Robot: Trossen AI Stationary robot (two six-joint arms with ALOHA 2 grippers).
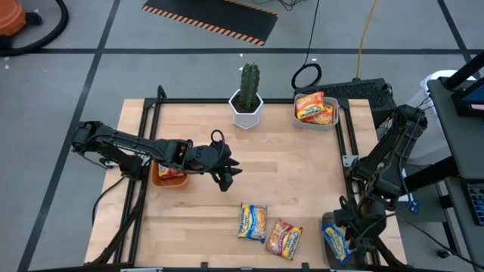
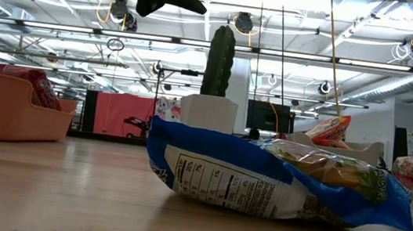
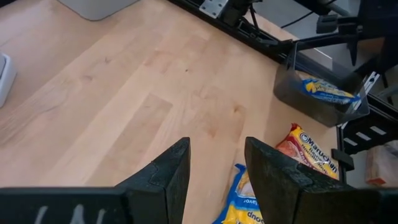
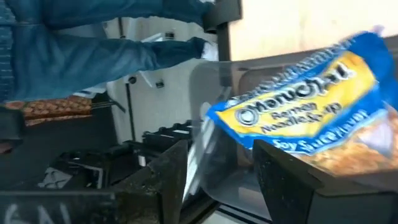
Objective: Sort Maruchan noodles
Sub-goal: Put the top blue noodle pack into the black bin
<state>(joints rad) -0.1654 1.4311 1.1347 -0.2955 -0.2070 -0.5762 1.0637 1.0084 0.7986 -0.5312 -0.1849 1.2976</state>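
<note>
Blue packet [image 1: 252,222] near open, empty left tool [image 1: 227,175]; right tool [image 1: 352,243] open over binned packet [image 1: 335,242]

Potted cactus [image 1: 248,93] (white pot); orange bin [image 2: 2,110].

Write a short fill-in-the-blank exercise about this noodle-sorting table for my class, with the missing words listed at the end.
1. The number of Maruchan packets lying loose on the bare wooden table is ____.
2. The cactus stands in a pot coloured ____.
3. The left hand hangs over the table with its fingers ____.
4. The packet in the bin under the right hand is mostly yellow and ____.

Missing words: two; white; open; blue
</note>
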